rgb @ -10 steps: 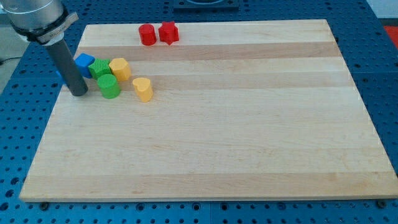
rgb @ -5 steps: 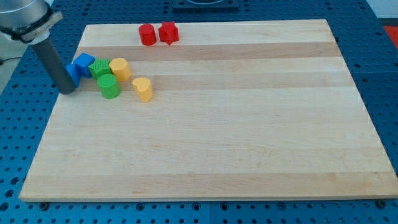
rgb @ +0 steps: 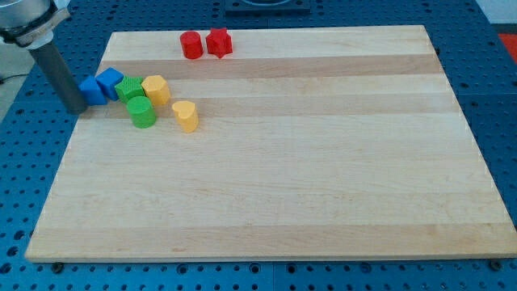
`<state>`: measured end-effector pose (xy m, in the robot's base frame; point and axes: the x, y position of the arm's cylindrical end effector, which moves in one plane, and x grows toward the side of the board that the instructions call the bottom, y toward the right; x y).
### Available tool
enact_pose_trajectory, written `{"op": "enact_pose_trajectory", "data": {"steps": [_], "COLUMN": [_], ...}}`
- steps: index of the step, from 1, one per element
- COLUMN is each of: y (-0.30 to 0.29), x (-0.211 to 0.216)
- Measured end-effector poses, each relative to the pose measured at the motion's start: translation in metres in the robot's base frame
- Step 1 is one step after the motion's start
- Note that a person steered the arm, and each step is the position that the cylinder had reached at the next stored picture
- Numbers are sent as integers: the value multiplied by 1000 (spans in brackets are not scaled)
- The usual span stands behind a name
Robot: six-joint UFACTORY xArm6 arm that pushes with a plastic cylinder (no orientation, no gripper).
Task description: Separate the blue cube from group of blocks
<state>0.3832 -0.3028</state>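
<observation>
A blue cube [rgb: 110, 82] sits near the board's left edge, touching a green block [rgb: 129, 88] on its right. A second blue block [rgb: 92, 90] lies against the cube's lower left. A yellow block [rgb: 155, 89] touches the green block's right side. A green cylinder [rgb: 141, 111] sits just below them, and a yellow block [rgb: 186, 115] lies apart to its right. My tip [rgb: 75, 108] is at the board's left edge, just left of the second blue block, close to or touching it.
A red cylinder [rgb: 191, 45] and a red star-shaped block [rgb: 219, 41] sit side by side at the view's top. The wooden board [rgb: 283, 186] lies on a blue perforated table [rgb: 16, 162].
My rod has moved left and slightly up, from beside the green cylinder to the board's left edge, uncovering the second blue block. The blocks have not visibly moved.
</observation>
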Motion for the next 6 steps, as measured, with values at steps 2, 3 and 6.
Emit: {"op": "enact_pose_trajectory", "data": {"steps": [2, 3, 6], "y": [20, 34, 69], "x": [-12, -27, -84]}}
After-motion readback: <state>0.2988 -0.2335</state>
